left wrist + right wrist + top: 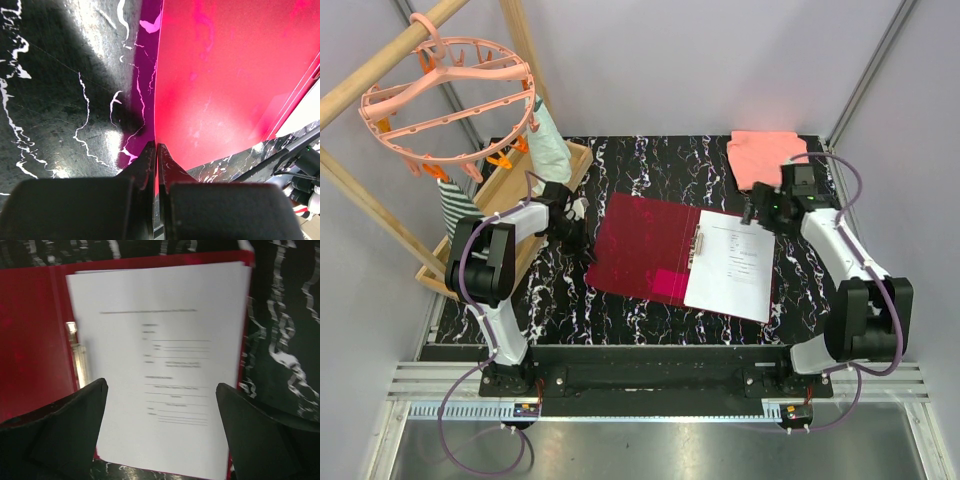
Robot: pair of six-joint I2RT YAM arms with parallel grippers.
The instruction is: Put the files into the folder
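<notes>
The dark red folder [640, 250] lies open on the black marbled table. The files [732, 265], white printed sheets, lie on its right half beside the metal clip [698, 248]. My left gripper [572, 228] is at the folder's left edge. In the left wrist view it [156, 146] is shut on the thin edge of the red cover [225, 75], which is tilted up off the table. My right gripper [757, 210] is open and empty at the far edge of the sheets. In the right wrist view it [161, 385] is above the files [165, 340], with the clip [79, 360] to the left.
A salmon-pink folded cloth [765, 155] lies at the table's far right, behind my right gripper. A wooden tray [510, 200] stands at the left edge. A pink round clip hanger [450, 100] hangs from a wooden rack above it.
</notes>
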